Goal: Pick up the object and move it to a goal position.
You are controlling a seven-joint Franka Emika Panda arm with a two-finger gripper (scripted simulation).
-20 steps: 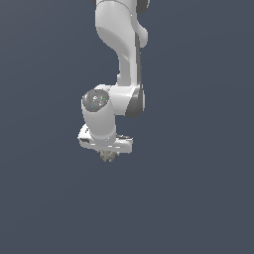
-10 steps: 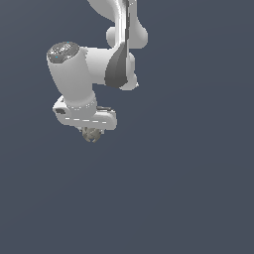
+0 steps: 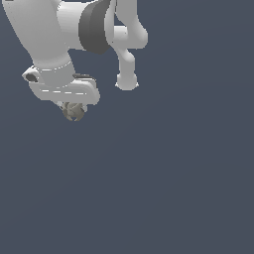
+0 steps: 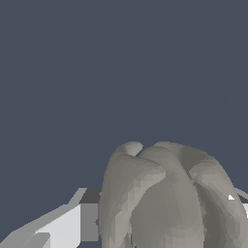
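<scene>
The object (image 3: pixel 74 112) is a small rounded grey-tan lump with darker patches, hanging just under the white hand in the exterior view's upper left. My gripper (image 3: pixel 73 109) is shut on it, and the short fingers are mostly hidden behind the hand's body. In the wrist view the object (image 4: pixel 167 198) looms large as a lobed grey-tan mass, with parts of white fingers (image 4: pixel 63 227) showing on both sides of it. Nothing marks a goal position in either view.
The white arm (image 3: pixel 74 30) with its dark joint band fills the exterior view's upper left. A rounded white link end (image 3: pixel 127 82) hangs to the right of the hand. Everything else is flat dark blue-grey background.
The arm has carried the object toward the exterior view's left and upward. The hand has stayed shut on the lump throughout.
</scene>
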